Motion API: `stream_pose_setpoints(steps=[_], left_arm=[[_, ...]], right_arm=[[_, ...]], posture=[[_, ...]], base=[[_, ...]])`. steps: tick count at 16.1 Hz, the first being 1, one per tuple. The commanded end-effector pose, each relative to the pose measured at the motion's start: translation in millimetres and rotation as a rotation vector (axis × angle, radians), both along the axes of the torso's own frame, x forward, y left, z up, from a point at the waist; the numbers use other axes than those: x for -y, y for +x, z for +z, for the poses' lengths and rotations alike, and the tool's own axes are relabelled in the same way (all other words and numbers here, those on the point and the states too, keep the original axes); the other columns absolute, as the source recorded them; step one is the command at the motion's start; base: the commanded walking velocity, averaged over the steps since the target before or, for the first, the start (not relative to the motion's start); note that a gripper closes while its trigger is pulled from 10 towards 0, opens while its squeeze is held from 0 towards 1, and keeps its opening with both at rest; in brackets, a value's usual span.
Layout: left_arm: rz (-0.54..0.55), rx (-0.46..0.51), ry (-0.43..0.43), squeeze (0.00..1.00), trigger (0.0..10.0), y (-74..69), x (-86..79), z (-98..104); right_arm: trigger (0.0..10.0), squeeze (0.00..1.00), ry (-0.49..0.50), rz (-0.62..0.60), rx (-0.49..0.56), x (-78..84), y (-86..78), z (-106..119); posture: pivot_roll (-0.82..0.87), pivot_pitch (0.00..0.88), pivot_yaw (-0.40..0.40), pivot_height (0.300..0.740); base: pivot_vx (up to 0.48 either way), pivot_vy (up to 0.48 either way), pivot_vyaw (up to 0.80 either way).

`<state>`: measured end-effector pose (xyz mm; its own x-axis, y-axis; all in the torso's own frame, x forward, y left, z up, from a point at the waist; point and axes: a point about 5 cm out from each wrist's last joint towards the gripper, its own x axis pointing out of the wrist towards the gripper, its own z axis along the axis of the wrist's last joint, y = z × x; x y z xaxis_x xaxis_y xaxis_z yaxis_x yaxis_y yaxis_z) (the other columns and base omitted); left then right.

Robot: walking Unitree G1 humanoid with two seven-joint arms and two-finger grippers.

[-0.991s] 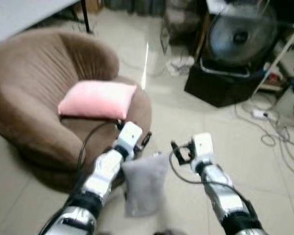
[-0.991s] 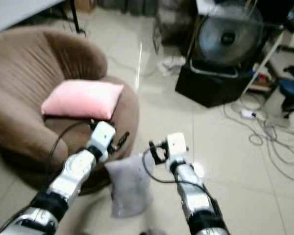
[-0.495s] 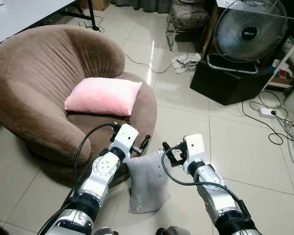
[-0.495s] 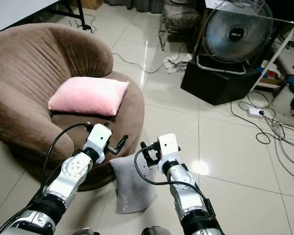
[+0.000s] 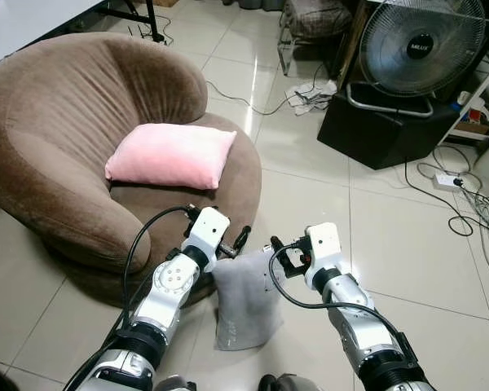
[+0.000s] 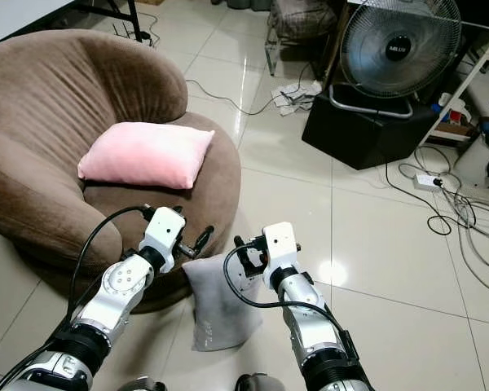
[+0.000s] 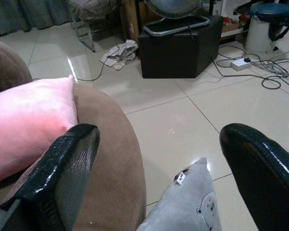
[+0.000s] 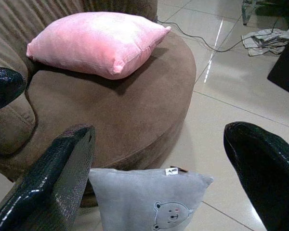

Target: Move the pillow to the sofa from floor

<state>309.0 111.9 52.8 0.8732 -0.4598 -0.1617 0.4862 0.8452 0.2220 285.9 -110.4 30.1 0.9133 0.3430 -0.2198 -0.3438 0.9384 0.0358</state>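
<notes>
A brown round sofa with a pink pillow fills the upper left, while low at centre the grey bear-print pillow stands on the tiled floor against the sofa's front, between the left gripper and right gripper, both spread wide, holding nothing.

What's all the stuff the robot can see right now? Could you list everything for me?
grey pillow: one, grey, on the floor against the sofa's front
pink pillow: one, pink, on the sofa seat
sofa: one, brown, round, on the robot's left
fan: one, black and silver, on a black box
cables: several, with a white power strip, floor at right
left gripper: fingers open, above the grey pillow's top edge
right gripper: fingers open, at the grey pillow's other top corner
</notes>
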Motion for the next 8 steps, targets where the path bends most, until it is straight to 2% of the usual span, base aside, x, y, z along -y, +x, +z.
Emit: stream_pose_setpoints(steps=[1, 3, 8], left_arm=[[0.000, -0.003, -0.002, 1.00, 10.0, -1.0, 0.3, -0.6], [0.004, -0.014, -0.001, 1.00, 10.0, -1.5, -1.1, -1.8], [-0.010, -0.037, 0.010, 1.00, 10.0, -1.9, -2.7, -3.6]], right_arm=[[10.0, 0.33, -0.015, -0.002, -0.002, 2.1, 0.0, 0.1], [10.0, 0.33, -0.017, 0.003, -0.004, 0.8, -0.3, -0.4], [10.0, 0.33, -0.021, 0.016, 0.007, -2.7, 0.6, 0.7]], posture=[[-0.05, 0.123, -0.074, 0.740], [-0.04, 0.118, -0.074, 0.740], [-0.03, 0.111, -0.071, 0.740]], base=[[0.000, 0.000, 0.00], [0.000, 0.000, 0.00], [0.480, 0.000, 0.00]])
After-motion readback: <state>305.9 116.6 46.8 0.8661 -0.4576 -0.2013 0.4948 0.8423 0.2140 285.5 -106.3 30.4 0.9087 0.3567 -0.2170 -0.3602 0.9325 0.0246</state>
